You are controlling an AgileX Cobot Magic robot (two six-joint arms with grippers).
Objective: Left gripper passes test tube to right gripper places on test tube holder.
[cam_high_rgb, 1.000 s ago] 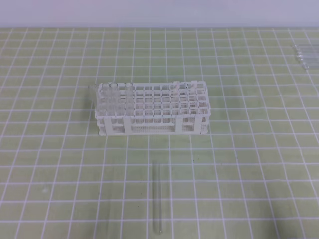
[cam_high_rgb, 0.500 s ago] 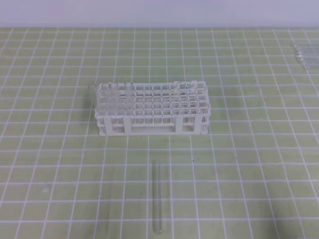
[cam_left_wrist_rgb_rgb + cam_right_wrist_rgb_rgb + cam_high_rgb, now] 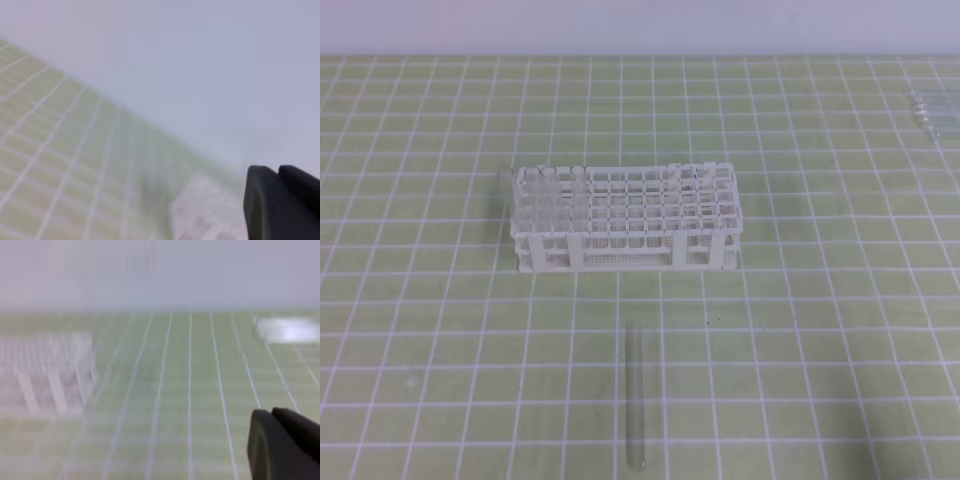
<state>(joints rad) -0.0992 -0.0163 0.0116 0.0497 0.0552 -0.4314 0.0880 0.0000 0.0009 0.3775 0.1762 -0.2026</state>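
- One test tube [image 3: 636, 398] lay flat on the bench [image 3: 840, 330], pointing roughly away from the camera, its rounded end nearest the lower edge of the exterior view; nothing touched it.
- One test tube holder [image 3: 623, 220] stood on the bench beyond the tube, well apart from it, its long side facing the camera.
- The holder's cells at its left end held several upright tubes [image 3: 548, 195]; I counted about six there, though the clear glass against white plastic made the count unsure. None seemed to stand near the right end.
- The cells in the middle of the holder looked unfilled.
- One small cluster of clear glass items [image 3: 932, 108] lay on the bench at the far right edge, well apart from the holder.
- Neither arm appeared in the exterior view.
- The left pincer [image 3: 282, 205] showed only as a dark tip in the lower right corner of its blurred wrist view; I could not tell whether it was released or clenched, and it grasped nothing visible.
- The right pincer [image 3: 285, 445] likewise showed as one dark tip in its wrist view, state impossible to tell, with the holder [image 3: 47, 372] blurred at the left.
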